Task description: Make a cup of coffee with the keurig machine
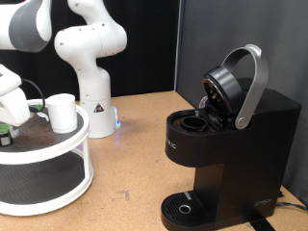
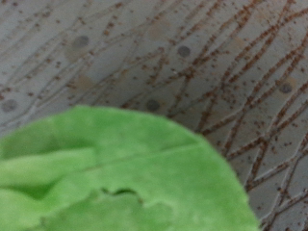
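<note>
end effector (image 1: 8, 120) fingers cut off, keurig machine (image 1: 226, 144) lid raised, cup (image 1: 63, 112) upright

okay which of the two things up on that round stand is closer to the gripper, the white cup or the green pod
The green-topped pod: the gripper is right above it at the exterior view's left edge, and green fills the wrist view. The cup stands apart, further right.
</note>
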`<act>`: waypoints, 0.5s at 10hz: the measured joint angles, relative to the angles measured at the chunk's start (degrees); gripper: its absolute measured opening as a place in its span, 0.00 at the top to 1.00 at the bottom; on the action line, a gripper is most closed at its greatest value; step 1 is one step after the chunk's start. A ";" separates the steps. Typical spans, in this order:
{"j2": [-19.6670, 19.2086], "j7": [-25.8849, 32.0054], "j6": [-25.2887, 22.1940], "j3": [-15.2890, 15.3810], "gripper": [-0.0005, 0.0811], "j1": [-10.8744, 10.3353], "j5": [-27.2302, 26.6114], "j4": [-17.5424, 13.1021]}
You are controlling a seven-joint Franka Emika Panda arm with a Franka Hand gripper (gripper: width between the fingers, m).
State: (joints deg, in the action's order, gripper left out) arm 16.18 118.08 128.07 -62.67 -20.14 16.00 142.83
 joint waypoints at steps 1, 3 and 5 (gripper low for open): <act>-0.53 0.38 0.30 -0.41 0.01 -0.45 -0.58 0.00; -1.47 1.05 0.46 -1.02 0.01 -1.16 -1.23 -0.02; -1.63 1.46 0.48 -1.39 0.34 -1.53 -1.72 -0.02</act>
State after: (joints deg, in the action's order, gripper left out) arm 14.55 119.54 128.55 -64.06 -21.68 14.28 142.81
